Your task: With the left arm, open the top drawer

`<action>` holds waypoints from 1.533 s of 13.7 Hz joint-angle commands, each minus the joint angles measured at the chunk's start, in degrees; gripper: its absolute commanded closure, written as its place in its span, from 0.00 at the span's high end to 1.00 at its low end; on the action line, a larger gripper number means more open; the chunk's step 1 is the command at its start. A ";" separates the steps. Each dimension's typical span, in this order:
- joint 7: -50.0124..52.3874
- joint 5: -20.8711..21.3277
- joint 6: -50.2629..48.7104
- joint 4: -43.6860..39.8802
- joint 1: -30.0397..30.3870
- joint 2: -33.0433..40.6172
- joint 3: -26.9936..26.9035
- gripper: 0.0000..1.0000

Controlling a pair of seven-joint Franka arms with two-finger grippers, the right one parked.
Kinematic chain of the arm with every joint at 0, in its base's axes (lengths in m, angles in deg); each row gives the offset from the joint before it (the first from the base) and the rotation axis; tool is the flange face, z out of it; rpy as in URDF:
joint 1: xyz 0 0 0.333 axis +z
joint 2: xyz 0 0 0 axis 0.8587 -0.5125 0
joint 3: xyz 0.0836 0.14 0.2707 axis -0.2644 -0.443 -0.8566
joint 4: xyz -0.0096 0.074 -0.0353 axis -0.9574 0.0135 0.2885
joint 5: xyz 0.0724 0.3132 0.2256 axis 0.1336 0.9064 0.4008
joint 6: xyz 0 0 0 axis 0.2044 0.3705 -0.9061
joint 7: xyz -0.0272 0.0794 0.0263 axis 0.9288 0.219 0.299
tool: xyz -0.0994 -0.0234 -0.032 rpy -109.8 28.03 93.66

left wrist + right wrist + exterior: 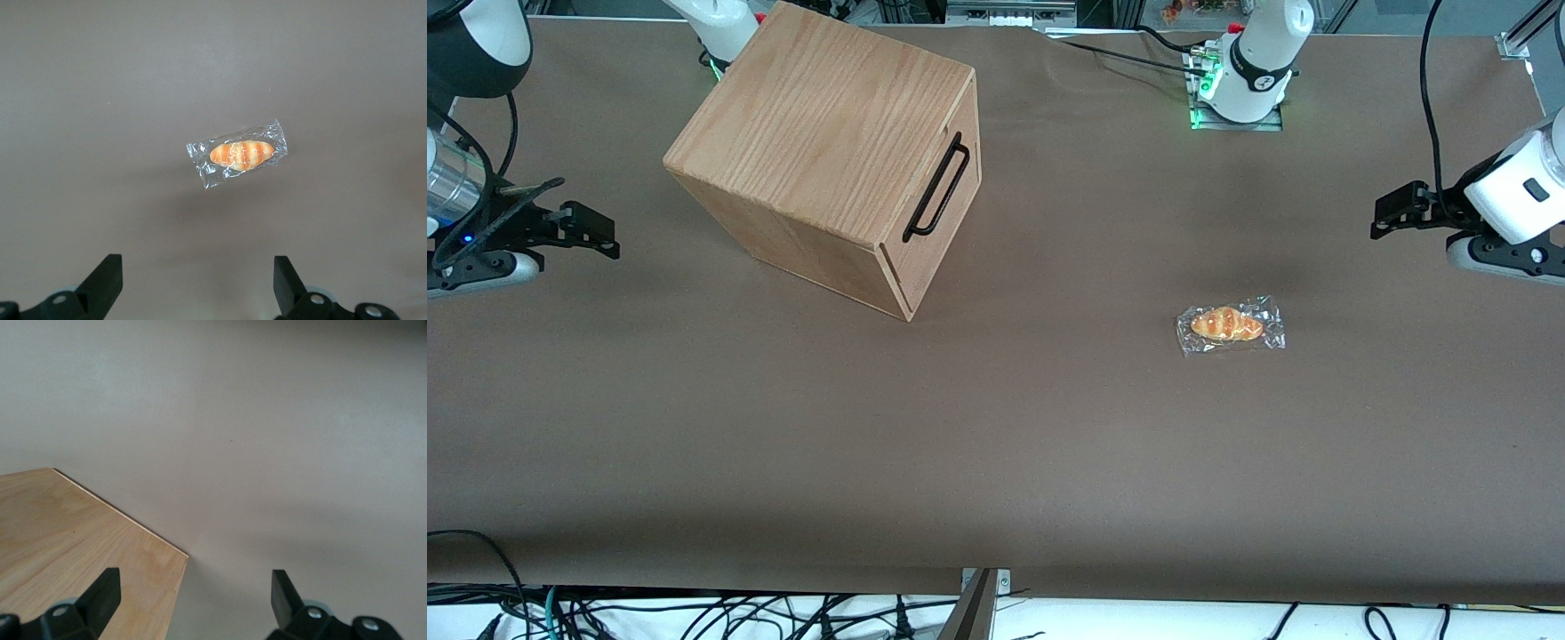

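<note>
Hand [1383, 220] of the left arm [1516, 200] hovers above the desk [996, 444] at the working arm's end, fingers [103, 283] spread wide and holding nothing. Its target, the top drawer [935, 200], sits shut in the wooden box [827, 151] — well apart, toward the parked arm's end. The black bar handle [936, 188] faces the hand, its long axis running across the drawer front. A wrapped bun [1230, 324] lies between them, nearer the front camera — judged clear of a direct approach.

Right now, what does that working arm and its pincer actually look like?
The left arm is glossy white and rounded, with a black cable running up from it. Its pincer is black, with two wedge-shaped fingers, open, toward the working arm's end of the table.
</note>
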 commanded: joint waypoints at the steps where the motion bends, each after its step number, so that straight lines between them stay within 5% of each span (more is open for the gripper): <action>1: 1.53 -6.56 -0.79 0.08 0.28 -2.00 0.03 1.00; 9: 5.76 -21.45 -0.19 -0.09 -4.81 -13.87 11.53 1.00; 12: 7.60 -26.37 6.65 -0.09 -11.90 -15.27 12.42 1.00; 21: 24.74 -27.97 31.97 -0.09 -30.73 -21.08 12.42 1.00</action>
